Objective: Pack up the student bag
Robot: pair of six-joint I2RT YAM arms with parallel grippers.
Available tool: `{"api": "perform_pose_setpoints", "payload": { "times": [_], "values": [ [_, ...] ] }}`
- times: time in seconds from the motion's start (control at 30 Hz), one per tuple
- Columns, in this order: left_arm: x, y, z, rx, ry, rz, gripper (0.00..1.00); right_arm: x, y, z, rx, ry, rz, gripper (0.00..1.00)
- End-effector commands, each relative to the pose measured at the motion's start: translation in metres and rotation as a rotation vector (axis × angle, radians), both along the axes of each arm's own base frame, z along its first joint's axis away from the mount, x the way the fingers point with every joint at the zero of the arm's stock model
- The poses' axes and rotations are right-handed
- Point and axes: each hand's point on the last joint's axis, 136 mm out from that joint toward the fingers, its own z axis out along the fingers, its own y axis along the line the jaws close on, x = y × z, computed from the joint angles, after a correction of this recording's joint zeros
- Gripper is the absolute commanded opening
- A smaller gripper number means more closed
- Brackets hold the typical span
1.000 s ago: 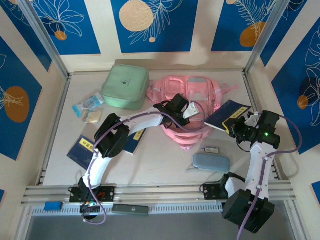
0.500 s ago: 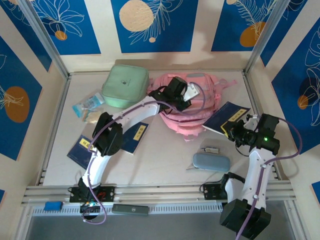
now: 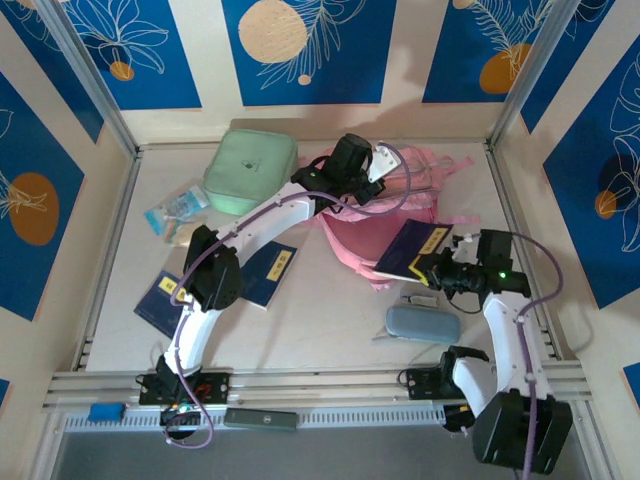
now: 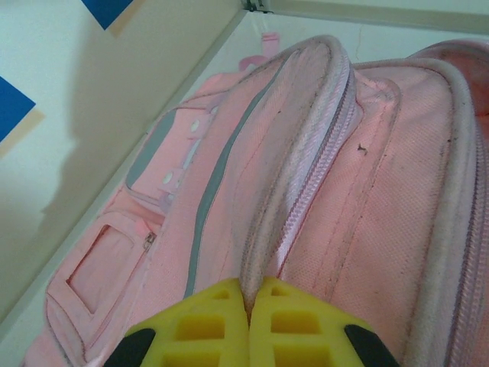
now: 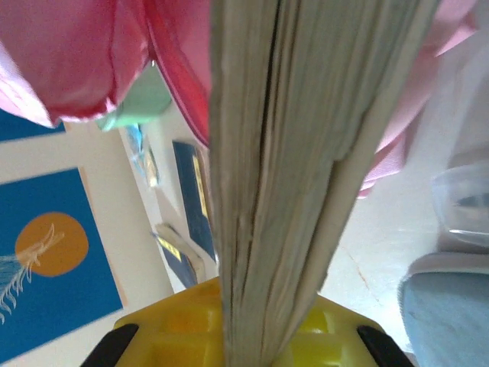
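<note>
Top external: the student bag lies at the far middle of the table, just right of the mint green case. The left tool is at the bag's upper edge, lifting it so that a dark pink hollow gapes toward the near side. The right tool holds a navy book by its near end, the far end resting at the lip of that hollow and not yet inside. Lying loose on the table are two navy books near the left arm, some snack packets at the left, and a blue-grey pouch near the right arm's base. By my reading the packing is at an early stage (whether anything already sits in the bag cannot be told from here).

Left wrist: the left tool has its yellow fingers pressed together on a fold of the student bag beside the zip, so the bag's edge is pinched and held up.

Right wrist: the right tool is clamped on the navy book, seen edge-on with its pages upright. Pink fabric of the student bag hangs beyond the book's far end, and the blue-grey pouch sits low at the right. What is left, I judge, is to push this book in and then fetch the loose things.
</note>
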Motion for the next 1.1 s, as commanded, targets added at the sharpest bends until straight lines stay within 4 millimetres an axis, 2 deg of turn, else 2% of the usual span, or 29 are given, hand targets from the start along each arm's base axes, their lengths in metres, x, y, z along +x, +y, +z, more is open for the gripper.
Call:
{"api": "perform_pose_setpoints", "payload": {
  "times": [0.0, 0.17, 0.5, 0.7, 0.8, 0.83, 0.9, 0.93, 1.0, 1.07],
  "values": [
    [-0.003, 0.004, 0.092, -0.155, -0.131, -0.010, 0.00, 0.030, 0.018, 0.017, 0.025, -0.153, 0.079, 0.00],
    [-0.010, 0.007, 0.095, -0.162, -0.124, -0.021, 0.00, 0.067, 0.030, 0.016, 0.031, -0.296, 0.150, 0.00],
    [-0.008, 0.012, 0.111, -0.218, -0.131, -0.003, 0.00, 0.126, 0.026, -0.014, -0.060, -0.363, 0.101, 0.00],
    [-0.009, 0.010, 0.112, -0.234, -0.114, -0.020, 0.00, 0.153, 0.044, -0.032, -0.120, -0.352, 0.135, 0.00],
    [-0.008, 0.011, 0.110, -0.226, -0.111, -0.014, 0.00, 0.166, 0.046, -0.051, -0.180, -0.291, 0.137, 0.00],
    [-0.009, 0.011, 0.110, -0.226, -0.109, -0.014, 0.00, 0.172, 0.043, -0.060, -0.205, -0.262, 0.126, 0.05],
    [-0.009, 0.011, 0.108, -0.223, -0.103, -0.017, 0.00, 0.178, 0.037, -0.073, -0.245, -0.234, 0.137, 0.23],
    [-0.009, 0.011, 0.106, -0.221, -0.100, -0.016, 0.00, 0.180, 0.031, -0.078, -0.267, -0.212, 0.125, 0.28],
    [-0.009, 0.011, 0.104, -0.217, -0.097, -0.013, 0.00, 0.180, 0.028, -0.076, -0.272, -0.211, 0.113, 0.40],
    [-0.007, 0.012, 0.100, -0.209, -0.098, -0.004, 0.00, 0.172, 0.025, -0.075, -0.300, -0.187, 0.098, 0.45]
  ]
}}
